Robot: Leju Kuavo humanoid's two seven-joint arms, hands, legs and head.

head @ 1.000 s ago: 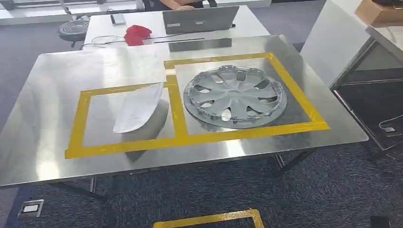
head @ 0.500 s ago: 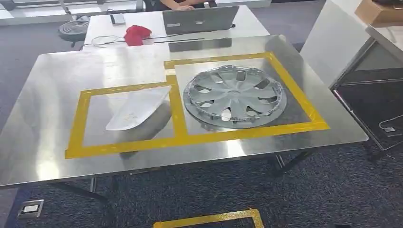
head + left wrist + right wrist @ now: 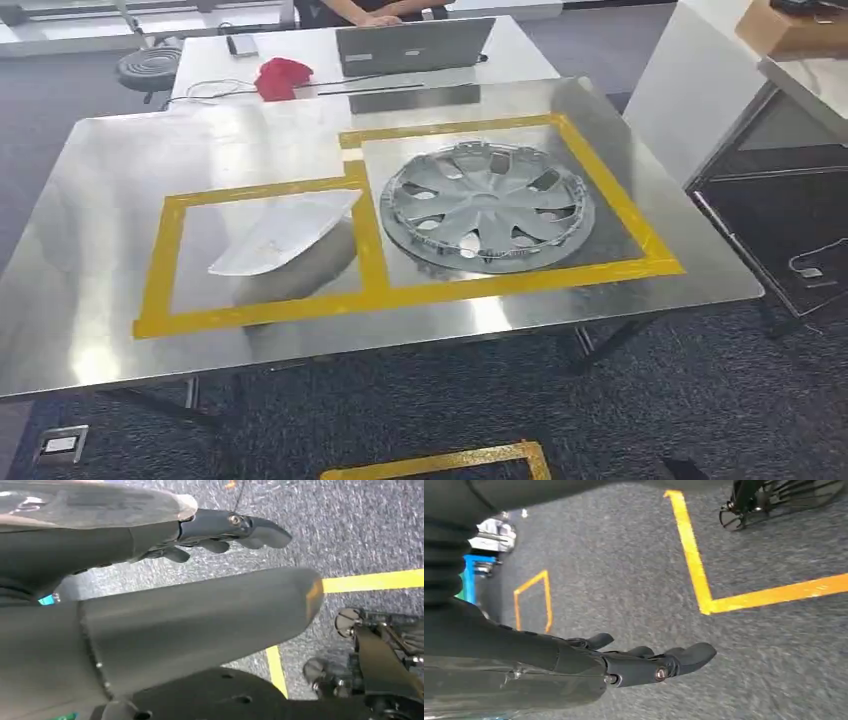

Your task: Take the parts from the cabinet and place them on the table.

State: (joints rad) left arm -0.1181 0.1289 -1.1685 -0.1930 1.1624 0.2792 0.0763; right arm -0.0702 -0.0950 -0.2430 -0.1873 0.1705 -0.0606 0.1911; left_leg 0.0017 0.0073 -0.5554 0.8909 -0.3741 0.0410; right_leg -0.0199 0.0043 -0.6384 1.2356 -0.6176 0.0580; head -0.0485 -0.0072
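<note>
Office-type robotics test area. A steel worktop point(image 3: 120, 170) marked with yellow tape rectangles point(image 3: 160, 270) stands on grey carpet point(image 3: 450, 400) bearing taped floor markers point(image 3: 440, 462). Behind it, a white desk point(image 3: 320, 55) carries a laptop point(image 3: 412, 45) and cables, with a person seated beyond.

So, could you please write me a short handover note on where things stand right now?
Left robot hand: holds nothing, fingers loosely extended, hanging over the carpet.
Right robot hand: likewise holds nothing, fingers apart, above the floor.
Wheel cover: lies flat inside the right yellow-taped box on the steel table.
White curved panel: lies inside the left taped box.
Done: both taped boxes hold a part.
Left: the cabinet is out of sight, so I cannot tell whether more parts remain; check before continuing.
</note>
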